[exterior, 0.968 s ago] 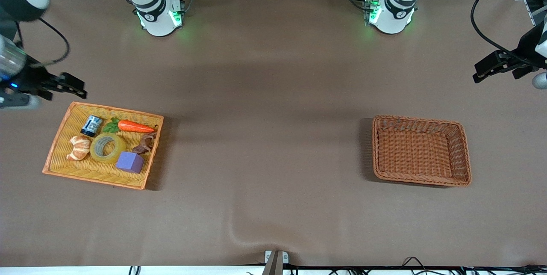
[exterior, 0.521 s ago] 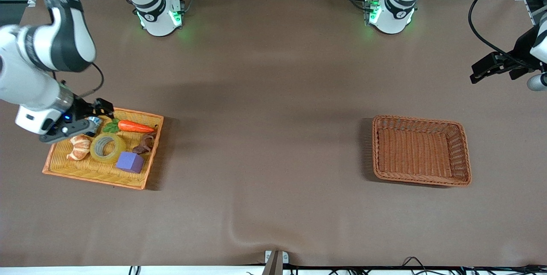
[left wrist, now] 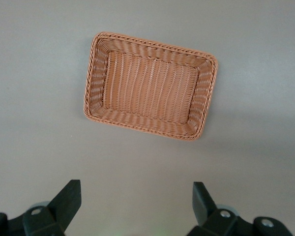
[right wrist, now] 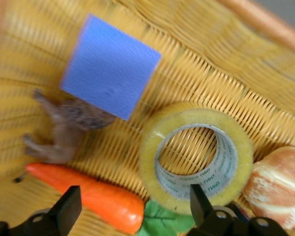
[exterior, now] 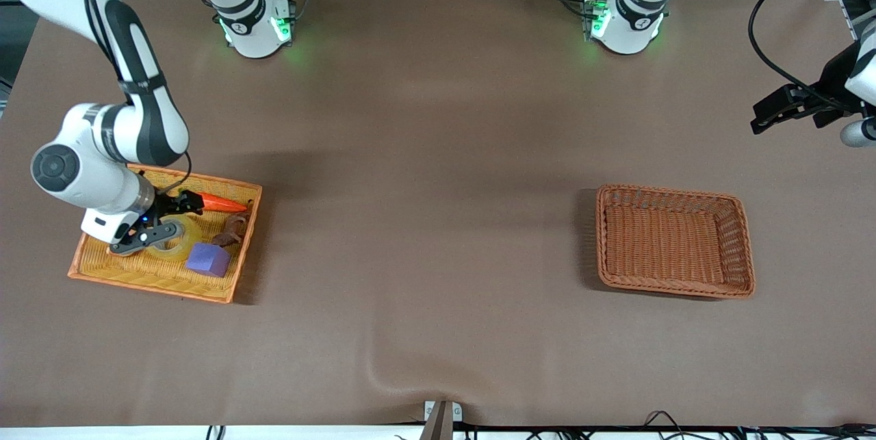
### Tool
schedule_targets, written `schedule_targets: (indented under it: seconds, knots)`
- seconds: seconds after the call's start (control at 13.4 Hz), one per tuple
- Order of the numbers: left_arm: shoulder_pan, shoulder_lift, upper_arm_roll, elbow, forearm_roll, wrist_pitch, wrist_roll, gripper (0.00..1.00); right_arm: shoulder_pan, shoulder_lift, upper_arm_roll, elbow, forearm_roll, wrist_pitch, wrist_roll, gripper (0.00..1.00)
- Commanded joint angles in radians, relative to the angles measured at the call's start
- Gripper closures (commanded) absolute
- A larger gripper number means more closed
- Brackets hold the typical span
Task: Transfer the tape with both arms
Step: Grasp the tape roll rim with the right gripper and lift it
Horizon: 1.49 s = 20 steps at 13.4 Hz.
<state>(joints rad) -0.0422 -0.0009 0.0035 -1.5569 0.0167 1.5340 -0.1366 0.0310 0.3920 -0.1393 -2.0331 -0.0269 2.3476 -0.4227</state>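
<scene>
The tape (exterior: 179, 243), a yellowish roll with a grey-white core, lies flat in the yellow wicker tray (exterior: 154, 278) at the right arm's end of the table. It also shows in the right wrist view (right wrist: 196, 157). My right gripper (exterior: 172, 217) is open, low over the tray, above the tape and the carrot's leafy end; in its wrist view (right wrist: 133, 204) one finger is over the carrot, the other by the tape's rim. My left gripper (exterior: 777, 110) is open and empty, waiting in the air past the left arm's end of the brown basket; its wrist view (left wrist: 136, 199) shows the empty basket.
In the tray lie an orange carrot (exterior: 220, 204), a purple block (exterior: 207, 259), a brown figure (exterior: 233, 230) and a croissant (right wrist: 280, 187). An empty brown wicker basket (exterior: 674, 241) stands toward the left arm's end, also in the left wrist view (left wrist: 150, 84).
My right arm swung in from the table's edge and came down over the tray, now covering the croissant and the small can. My left gripper barely moved.
</scene>
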Motion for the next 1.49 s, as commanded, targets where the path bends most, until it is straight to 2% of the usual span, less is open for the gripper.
schedule_targets:
  seconds: [0.0,0.07,0.3,0.37,0.45,0.6,0.97,1.12,1.19,1.41]
  knots:
    - [0.005,-0.019,-0.007,-0.029,0.005,0.014,0.000,0.00,-0.032,0.076,0.010,0.019,-0.004,0.048,0.004,0.13]
    - [0.005,-0.019,-0.007,-0.029,0.005,0.015,0.000,0.00,-0.055,0.106,0.012,0.019,-0.002,0.080,0.004,0.18]
    - [0.005,-0.019,-0.007,-0.032,0.005,0.015,0.000,0.00,-0.048,0.119,0.012,0.021,0.001,0.090,0.004,0.64]
    - [0.005,-0.019,-0.007,-0.031,0.005,0.015,0.000,0.00,-0.042,0.116,0.012,0.021,0.002,0.087,0.004,0.83]
    - [0.005,-0.017,-0.007,-0.031,0.005,0.015,0.000,0.00,-0.031,0.111,0.012,0.021,0.001,0.084,0.005,0.99]
    - [0.008,-0.017,-0.007,-0.031,0.005,0.014,0.000,0.00,-0.020,0.088,0.012,0.043,0.001,0.018,0.002,1.00]
    - [0.016,-0.016,-0.007,-0.035,0.005,0.011,0.000,0.00,0.075,-0.025,0.013,0.216,-0.002,-0.391,0.001,1.00]
    - [0.013,-0.013,-0.008,-0.034,0.005,0.014,0.000,0.00,0.154,-0.018,0.013,0.321,0.004,-0.514,0.037,1.00]
    - [0.013,-0.011,-0.008,-0.040,0.005,0.015,0.000,0.00,0.199,-0.016,0.017,0.335,0.021,-0.524,0.114,1.00]
    - [0.012,-0.014,-0.010,-0.049,0.005,0.031,0.000,0.00,0.364,-0.002,0.018,0.341,0.172,-0.489,0.409,1.00]
